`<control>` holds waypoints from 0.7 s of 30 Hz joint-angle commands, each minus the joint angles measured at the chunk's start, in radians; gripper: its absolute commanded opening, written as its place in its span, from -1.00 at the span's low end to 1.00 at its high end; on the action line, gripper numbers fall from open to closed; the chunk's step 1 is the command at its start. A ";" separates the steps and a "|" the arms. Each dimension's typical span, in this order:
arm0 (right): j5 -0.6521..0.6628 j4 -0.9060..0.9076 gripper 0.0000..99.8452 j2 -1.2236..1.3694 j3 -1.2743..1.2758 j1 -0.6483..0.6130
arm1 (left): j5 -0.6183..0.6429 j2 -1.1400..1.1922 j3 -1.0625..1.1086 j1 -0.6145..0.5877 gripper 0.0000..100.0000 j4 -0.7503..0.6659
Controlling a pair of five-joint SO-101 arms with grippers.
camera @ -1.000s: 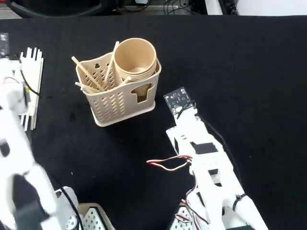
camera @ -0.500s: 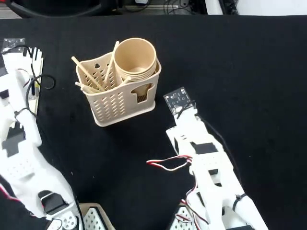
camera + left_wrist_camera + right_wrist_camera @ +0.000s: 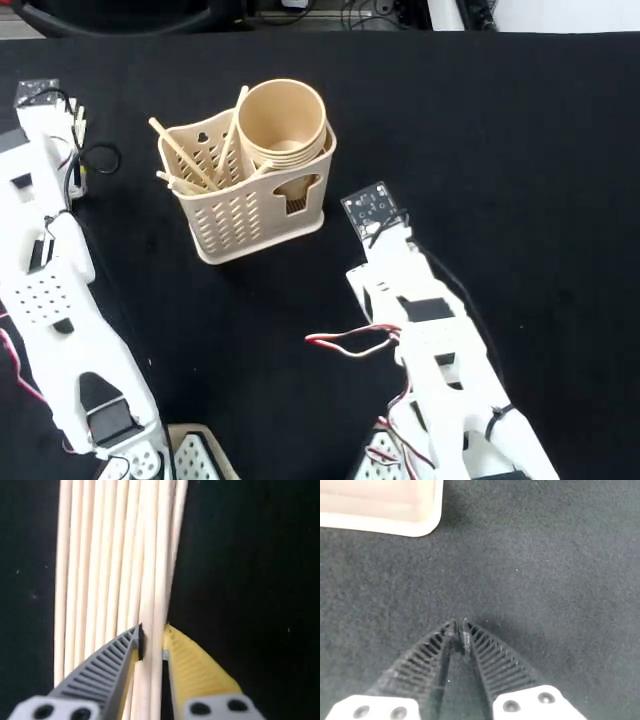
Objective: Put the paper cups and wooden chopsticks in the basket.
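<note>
Left gripper (image 3: 151, 632): jaws are drawn in narrow, one grey and one yellow, and are clamped from both sides on the loose chopsticks (image 3: 120, 555). One or two sticks of the bundle are pinched between the tips; the exact count cannot be told. The rest of the bundle lies flat and parallel on the black table cloth (image 3: 500, 150), just beside the grey jaw and running straight ahead past the tips. Bare cloth is seen on the yellow jaw's side.

Right gripper (image 3: 458, 627): jaws are clenched, tips touching, nothing held between them. It is held low over the cloth. A rounded corner of the basket (image 3: 395, 510) lies ahead of the tips and off to one side, near but apart from them.

High view: the basket (image 3: 235, 215) stands upright between the two arms, nearer to the right gripper than to the left one. A nested stack of paper cups (image 3: 283, 120) sits upright in the compartment on the right gripper's side. The stowed chopsticks (image 3: 185, 155) lean at angles in the compartment on the left gripper's side, ends sticking out above the rim.
</note>
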 commanded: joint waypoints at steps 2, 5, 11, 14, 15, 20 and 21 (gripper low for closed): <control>0.008 -0.021 -0.97 -0.030 -0.005 -0.012 | 0.012 0.005 -0.163 0.008 -0.94 0.127; 0.008 -0.021 -0.97 -0.030 -0.005 -0.012 | 0.009 -0.003 -0.202 0.018 -0.94 0.180; 0.008 -0.021 -0.97 -0.030 -0.005 -0.012 | 0.009 -0.006 -0.294 0.047 -0.94 0.308; 0.008 -0.021 -0.97 -0.030 -0.005 -0.012 | 0.015 -0.006 -0.357 0.056 -0.94 0.376; 0.008 -0.021 -0.97 -0.030 -0.005 -0.012 | 0.015 -0.006 -0.392 0.056 -0.94 0.402; 0.008 -0.021 -0.97 -0.030 -0.005 -0.012 | 0.066 -0.009 -0.630 0.047 -0.94 0.529; 0.008 -0.021 -0.97 -0.030 -0.005 -0.012 | 0.089 -0.025 -0.653 0.036 -0.94 0.529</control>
